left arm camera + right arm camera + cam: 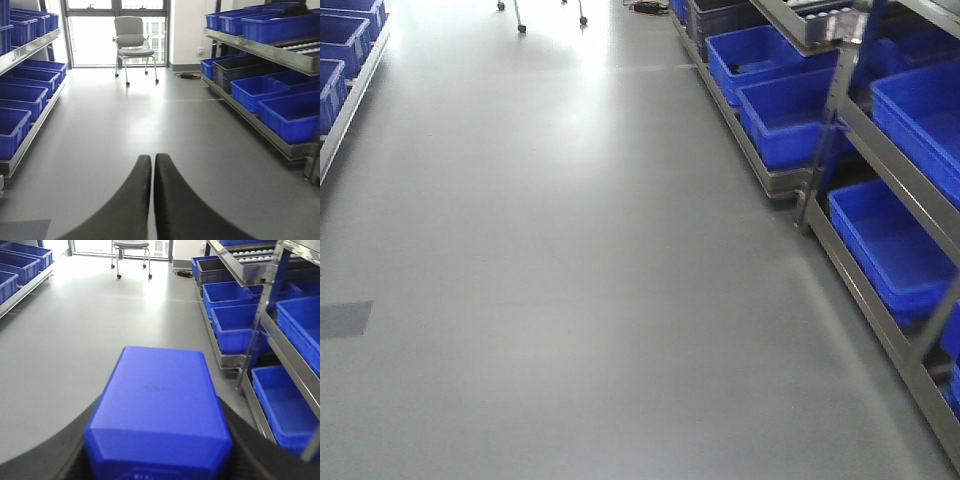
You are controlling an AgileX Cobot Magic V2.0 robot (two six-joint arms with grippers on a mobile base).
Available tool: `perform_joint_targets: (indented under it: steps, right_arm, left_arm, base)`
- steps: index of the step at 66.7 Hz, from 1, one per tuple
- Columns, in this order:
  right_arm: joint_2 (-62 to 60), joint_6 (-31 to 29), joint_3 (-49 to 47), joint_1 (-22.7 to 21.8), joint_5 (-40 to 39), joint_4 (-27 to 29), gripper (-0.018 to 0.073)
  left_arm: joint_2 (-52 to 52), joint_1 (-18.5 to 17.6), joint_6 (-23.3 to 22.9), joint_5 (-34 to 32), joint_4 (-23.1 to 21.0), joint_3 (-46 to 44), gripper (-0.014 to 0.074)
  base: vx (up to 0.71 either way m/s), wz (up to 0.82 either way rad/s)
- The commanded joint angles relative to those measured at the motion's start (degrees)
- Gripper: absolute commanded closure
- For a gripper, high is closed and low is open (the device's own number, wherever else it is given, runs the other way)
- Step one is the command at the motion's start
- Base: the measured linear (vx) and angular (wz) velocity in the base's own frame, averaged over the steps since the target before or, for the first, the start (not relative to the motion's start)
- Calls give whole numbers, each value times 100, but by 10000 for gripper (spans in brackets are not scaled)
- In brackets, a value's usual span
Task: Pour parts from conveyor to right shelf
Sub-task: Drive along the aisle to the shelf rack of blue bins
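Note:
In the right wrist view my right gripper is shut on a small blue plastic box (160, 405), seen from its closed underside; its black fingers (245, 450) clasp both sides and the tips are hidden behind it. Whether parts are inside cannot be seen. In the left wrist view my left gripper (152, 162) is shut and empty, its two black fingers pressed together above the grey floor. The right shelf (880, 150) stands along the right with blue bins (890, 245) on its levels. A roller track (250, 255) tops the rack further back. Neither gripper shows in the front view.
Grey floor aisle (570, 250) runs ahead. Blue bins (20, 95) line a low rack on the left. A dark grey bin (240, 70) sits among the right-hand bins. An office chair (132, 42) stands by the window at the far end; a cable (189, 76) lies on the floor.

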Motion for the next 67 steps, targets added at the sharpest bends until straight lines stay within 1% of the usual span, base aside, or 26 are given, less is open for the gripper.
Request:
perform_joint_targets:
  steps: [1, 30, 49, 67]
  right_arm:
    - [35, -29, -170, -24, -449, 3, 564]
    - [35, -29, -170, -24, -449, 3, 564]
    - [43, -29, -170, -24, -449, 3, 564]
    - [67, -29, -170, -24, -447, 3, 564]
  left_arm:
    - [101, -30, -49, -449, -45, -112, 602]
    - [101, -30, -49, -449, -45, -112, 602]
    - [101, -30, -49, -449, -45, -112, 602]
    - [101, -30, -49, -449, -45, -112, 602]
  base:
    - [72, 19]
    - [73, 28]
    - [67, 45]
    - [56, 54]
